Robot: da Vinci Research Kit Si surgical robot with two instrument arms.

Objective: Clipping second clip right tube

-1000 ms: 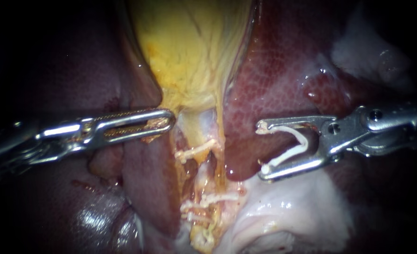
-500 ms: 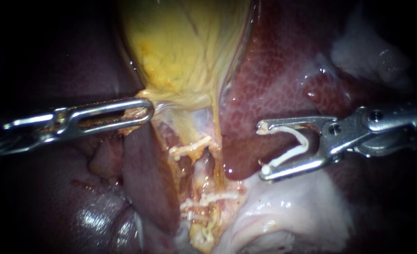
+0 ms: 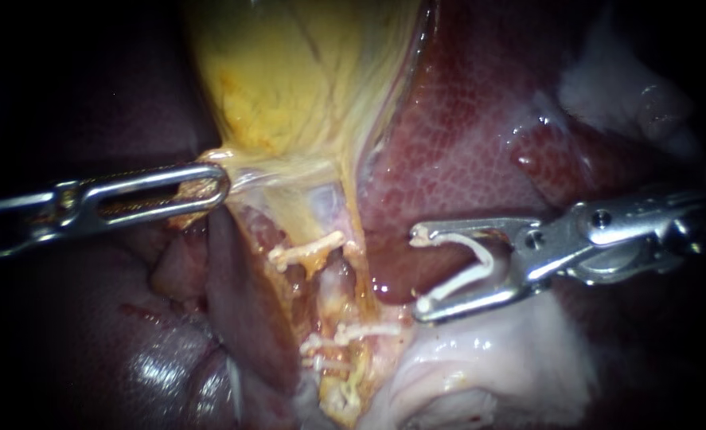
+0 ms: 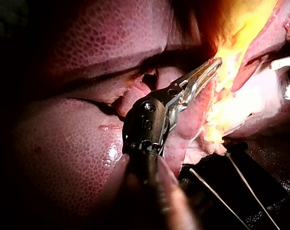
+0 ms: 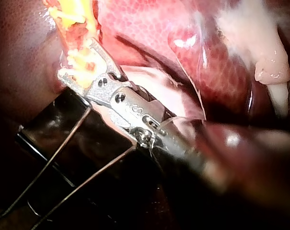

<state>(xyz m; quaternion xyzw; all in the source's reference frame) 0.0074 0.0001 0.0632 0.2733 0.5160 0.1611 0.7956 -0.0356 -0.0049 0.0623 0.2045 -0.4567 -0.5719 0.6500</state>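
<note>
Left instrument (image 3: 209, 187), entering from the left of the frame, is gripping the lower fringe of the gallbladder (image 3: 289, 80) with its jaws closed on it. Right instrument (image 3: 422, 271), at right centre, is carrying 1 open clip (image 3: 458, 284), and its 2 widely spread jaws are both touching it. The tube (image 3: 335, 288) is lying at lower centre, well clear of those jaws, with white set clips (image 3: 305, 253) crossing above and below it. Liver (image 3: 464, 143) is showing behind.

Left tool (image 3: 219, 187) clamped, right tool (image 3: 422, 271) splayed
</note>
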